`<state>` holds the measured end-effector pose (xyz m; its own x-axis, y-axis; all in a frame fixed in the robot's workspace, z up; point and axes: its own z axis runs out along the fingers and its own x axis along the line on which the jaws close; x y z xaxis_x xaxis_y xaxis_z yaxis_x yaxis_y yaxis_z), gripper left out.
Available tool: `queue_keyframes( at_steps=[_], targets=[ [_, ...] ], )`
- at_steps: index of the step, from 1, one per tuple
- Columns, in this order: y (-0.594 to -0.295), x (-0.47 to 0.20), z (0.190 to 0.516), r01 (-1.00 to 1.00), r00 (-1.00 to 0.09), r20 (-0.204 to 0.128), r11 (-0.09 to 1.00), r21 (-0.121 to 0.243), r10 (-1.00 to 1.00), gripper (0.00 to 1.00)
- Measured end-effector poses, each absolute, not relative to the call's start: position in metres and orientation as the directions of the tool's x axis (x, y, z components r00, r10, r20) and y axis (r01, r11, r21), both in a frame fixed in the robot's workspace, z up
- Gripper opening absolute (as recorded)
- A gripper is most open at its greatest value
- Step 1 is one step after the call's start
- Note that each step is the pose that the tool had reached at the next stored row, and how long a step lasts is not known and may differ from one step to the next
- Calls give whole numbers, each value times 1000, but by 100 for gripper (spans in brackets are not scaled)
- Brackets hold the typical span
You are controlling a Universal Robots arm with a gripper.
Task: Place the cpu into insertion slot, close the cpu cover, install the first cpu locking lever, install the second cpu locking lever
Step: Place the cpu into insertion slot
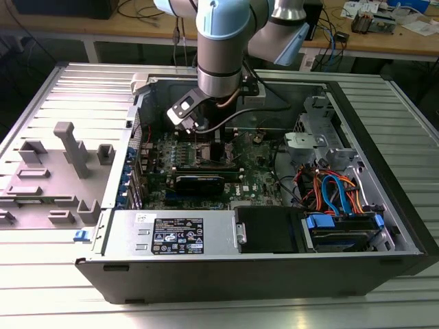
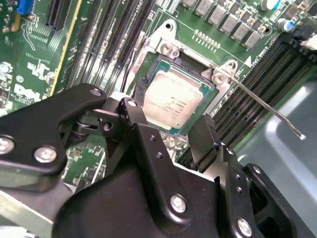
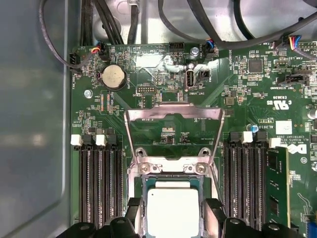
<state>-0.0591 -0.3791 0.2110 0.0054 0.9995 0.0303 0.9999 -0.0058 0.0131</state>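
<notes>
The cpu (image 3: 173,213), a silver-topped square chip, lies flat in the insertion slot (image 3: 171,167) on the green motherboard (image 3: 247,99). It also shows in the second wrist view, cpu (image 2: 171,101) within the slot's silver rim (image 2: 163,47). My gripper (image 3: 173,210) hangs just over it, open, with a black finger (image 3: 132,208) on each side and a small gap to the chip. The cpu cover (image 3: 173,113) stands swung open beyond the slot, with board showing through its window. A thin locking lever (image 2: 267,106) sticks out unlatched. In the exterior view my gripper (image 1: 199,130) is down inside the computer case.
Black memory slots (image 3: 99,183) flank the socket on both sides, one holding a module (image 3: 277,188). Cables (image 3: 114,20) run along the board's far edge. The case holds a power supply (image 1: 178,233) and drives with blue and orange cables (image 1: 336,192). A grey fixture (image 1: 68,151) lies beside the case.
</notes>
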Motion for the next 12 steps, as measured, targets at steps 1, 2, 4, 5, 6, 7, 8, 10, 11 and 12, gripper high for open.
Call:
queue_keyframes(
  at_steps=[1, 2, 4, 5, 6, 7, 8, 10, 11, 12],
  targets=[
    [-379, -59, 214, 1000, 6, 30, -6, 10, 1000, 60],
    [-379, -59, 216, 1000, 6, 30, -6, 8, 1000, 47],
    [-379, -59, 216, 1000, 6, 30, -6, 8, 1000, 42],
    [-379, -59, 216, 1000, 6, 30, -6, 8, 1000, 29],
    [-379, -59, 216, 1000, 6, 30, -6, 7, 1000, 24],
    [-379, -59, 216, 1000, 6, 30, -6, 7, 1000, 24],
    [-379, -59, 216, 1000, 6, 30, -6, 7, 1000, 17],
    [-379, -59, 216, 1000, 6, 30, -6, 7, 1000, 11],
    [-379, -59, 216, 1000, 6, 30, -6, 7, 1000, 11],
    [-379, -59, 216, 1000, 6, 30, -6, 7, 1000, 11]
  ],
)
